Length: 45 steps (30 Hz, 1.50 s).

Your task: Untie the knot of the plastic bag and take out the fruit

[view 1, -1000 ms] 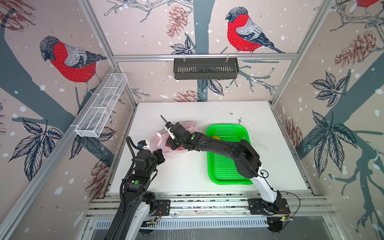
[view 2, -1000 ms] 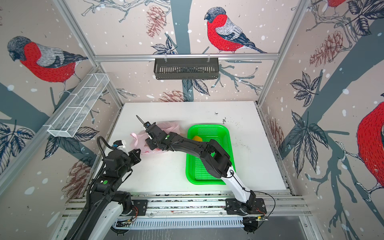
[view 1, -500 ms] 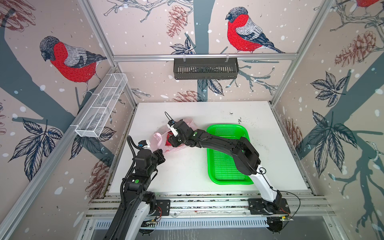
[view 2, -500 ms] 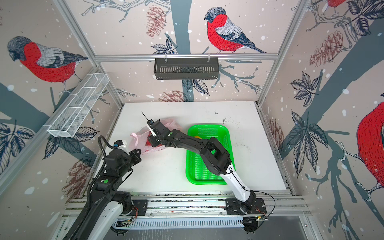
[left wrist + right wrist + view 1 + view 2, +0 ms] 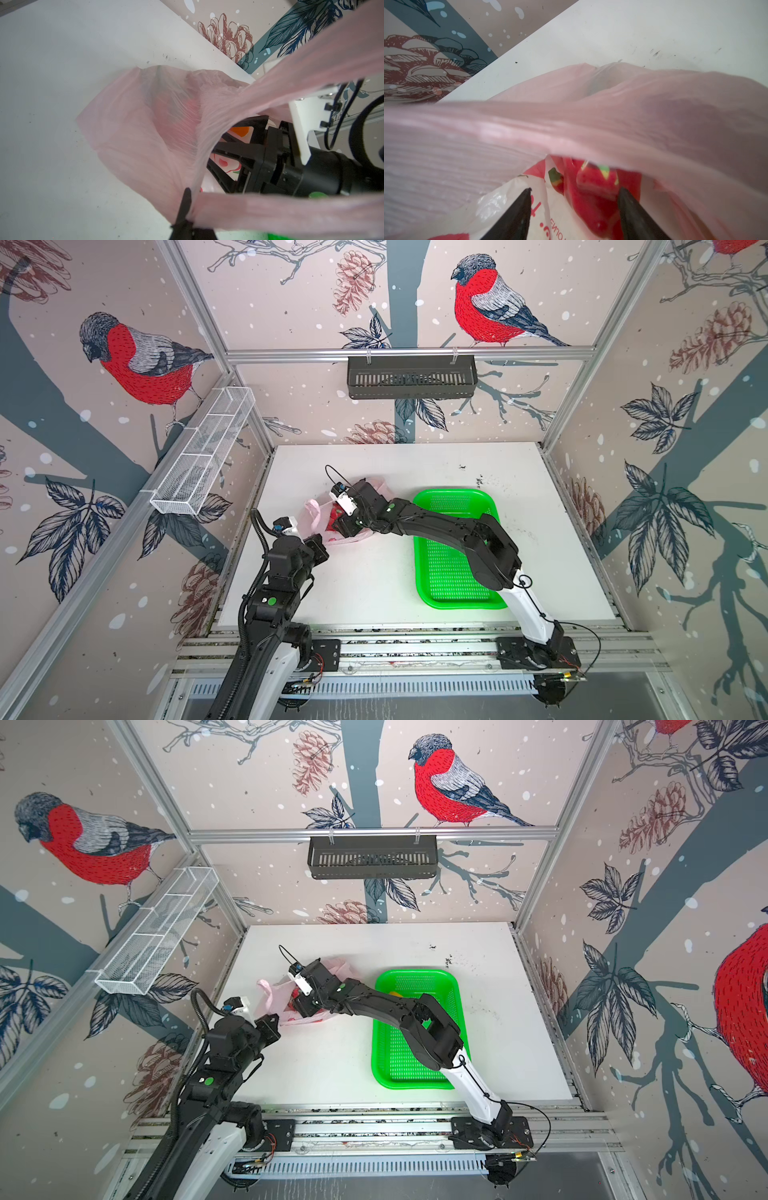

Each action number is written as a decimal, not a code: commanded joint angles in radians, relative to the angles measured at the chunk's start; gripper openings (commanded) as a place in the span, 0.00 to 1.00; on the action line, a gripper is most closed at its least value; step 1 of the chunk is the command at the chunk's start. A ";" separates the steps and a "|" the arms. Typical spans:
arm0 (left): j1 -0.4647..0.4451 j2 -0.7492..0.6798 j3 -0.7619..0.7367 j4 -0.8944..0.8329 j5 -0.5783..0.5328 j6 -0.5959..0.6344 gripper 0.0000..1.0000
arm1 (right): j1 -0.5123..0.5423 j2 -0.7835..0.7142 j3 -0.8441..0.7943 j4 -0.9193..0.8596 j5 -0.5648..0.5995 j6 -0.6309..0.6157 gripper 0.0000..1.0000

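Left gripper (image 5: 322, 543), jaws clamped on thin pale pink plastic bag (image 5: 135, 128), is holding its mouth open. Right gripper (image 5: 575, 189), jaws wide, is straddling magenta-red dragon fruit (image 5: 593, 180) inside. Bag is lying at bright green perforated basket's (image 5: 449, 572) nine o'clock.

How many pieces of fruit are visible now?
2: a red dragon fruit inside the plastic bag, ahead of the open right gripper, and a yellow piece in the green basket. Others may be hidden by the bag or the right arm.

Blurred folds of the plastic bag (image 5: 529, 128) hide most of the dragon fruit (image 5: 593, 182) inside.
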 commanded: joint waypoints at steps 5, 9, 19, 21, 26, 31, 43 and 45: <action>-0.001 0.019 0.024 0.018 -0.040 0.024 0.00 | 0.000 0.000 0.005 0.023 -0.021 -0.116 0.71; -0.001 0.042 0.029 0.040 -0.040 0.027 0.00 | 0.000 0.012 0.006 0.038 -0.009 -0.151 0.77; -0.001 0.075 0.030 0.068 -0.020 0.040 0.00 | 0.000 0.042 0.012 0.073 0.001 -0.210 0.85; -0.001 0.078 0.029 0.069 -0.018 0.045 0.00 | 0.000 0.052 0.021 0.072 -0.020 -0.216 0.88; -0.001 0.084 0.027 0.075 -0.016 0.048 0.00 | 0.000 0.083 0.047 0.063 -0.027 -0.207 0.90; -0.001 0.090 0.019 0.088 -0.008 0.047 0.00 | -0.002 0.105 0.059 0.060 -0.027 -0.191 0.90; -0.001 0.098 0.018 0.095 0.000 0.049 0.00 | -0.008 0.134 0.076 0.067 -0.027 -0.145 0.89; -0.001 0.097 0.018 0.095 0.000 0.048 0.00 | -0.009 0.136 0.077 0.070 -0.029 -0.141 0.87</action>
